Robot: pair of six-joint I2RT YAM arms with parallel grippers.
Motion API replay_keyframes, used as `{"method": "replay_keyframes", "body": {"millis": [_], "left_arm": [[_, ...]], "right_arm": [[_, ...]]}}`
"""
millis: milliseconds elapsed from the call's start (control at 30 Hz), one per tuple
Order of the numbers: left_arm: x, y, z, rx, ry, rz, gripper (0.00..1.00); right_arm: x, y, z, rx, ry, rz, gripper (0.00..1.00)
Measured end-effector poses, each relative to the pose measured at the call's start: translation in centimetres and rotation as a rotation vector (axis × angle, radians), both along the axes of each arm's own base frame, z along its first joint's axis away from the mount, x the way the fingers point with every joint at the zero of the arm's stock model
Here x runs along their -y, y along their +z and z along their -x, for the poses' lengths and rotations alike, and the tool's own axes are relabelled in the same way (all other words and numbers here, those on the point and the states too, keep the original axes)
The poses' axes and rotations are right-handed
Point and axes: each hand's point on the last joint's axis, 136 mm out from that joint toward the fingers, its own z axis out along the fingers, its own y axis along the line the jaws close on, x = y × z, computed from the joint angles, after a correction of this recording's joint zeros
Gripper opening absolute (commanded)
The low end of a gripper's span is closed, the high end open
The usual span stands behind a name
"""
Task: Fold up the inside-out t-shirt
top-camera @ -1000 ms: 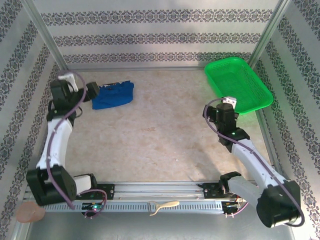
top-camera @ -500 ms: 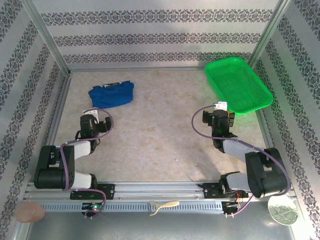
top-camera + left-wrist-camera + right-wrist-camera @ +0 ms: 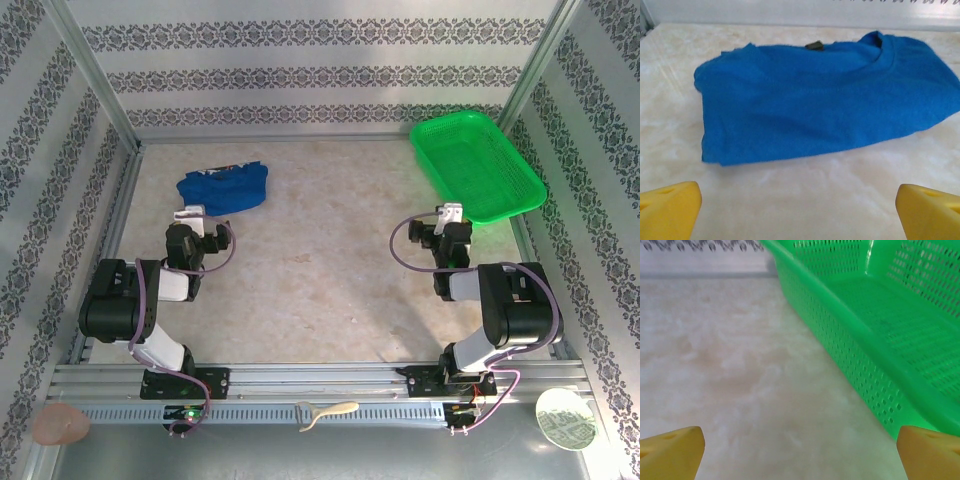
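The blue t-shirt (image 3: 224, 190) lies folded in a compact bundle at the far left of the table. In the left wrist view the t-shirt (image 3: 825, 100) shows its collar at the top right and a small dark tag at the upper edge. My left gripper (image 3: 192, 225) sits low just in front of it, apart from the cloth. Its yellow fingertips (image 3: 667, 210) stand wide, so the left gripper (image 3: 800, 210) is open over bare table. My right gripper (image 3: 446, 228) is open too, beside the basket, and the right gripper (image 3: 800, 450) has nothing between its fingers.
A green mesh basket (image 3: 480, 165) stands at the far right, its perforated wall (image 3: 860, 365) close to my right fingers. Patterned walls enclose the table. A metal rail (image 3: 320, 385) runs along the near edge, with a pale tool (image 3: 325, 412) on it.
Both arms have come down low over the table. The left gripper came away from the t-shirt, which has stayed put.
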Motion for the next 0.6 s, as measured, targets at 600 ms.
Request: {"method": "replay_keyframes", "body": {"millis": [600], "left_arm": [[0.19,-0.02,-0.03,-0.002,-0.004,-0.013,0.99]], "right_arm": [[-0.75,0.14,-0.1,0.002,0.032,-0.012,0.98]]}}
